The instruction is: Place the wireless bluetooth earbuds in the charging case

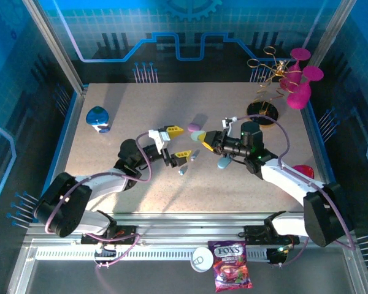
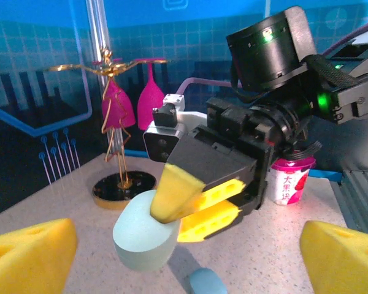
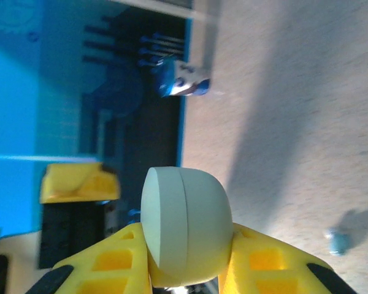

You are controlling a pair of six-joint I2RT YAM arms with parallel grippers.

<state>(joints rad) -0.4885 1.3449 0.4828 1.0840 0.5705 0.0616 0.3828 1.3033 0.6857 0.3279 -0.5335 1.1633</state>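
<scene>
Right claw (image 3: 187,269) pinches a closed pale case (image 3: 184,211), seam clear up close; left claw (image 1: 178,142) gapes wide.

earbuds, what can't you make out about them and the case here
1. Earbuds: top view, too small for fine detail; right wrist view, one blurred speck.
2. Pale case: base hidden between the right gripper's fingers.
3. Blue object: left wrist view, cut off by bottom edge.
</scene>
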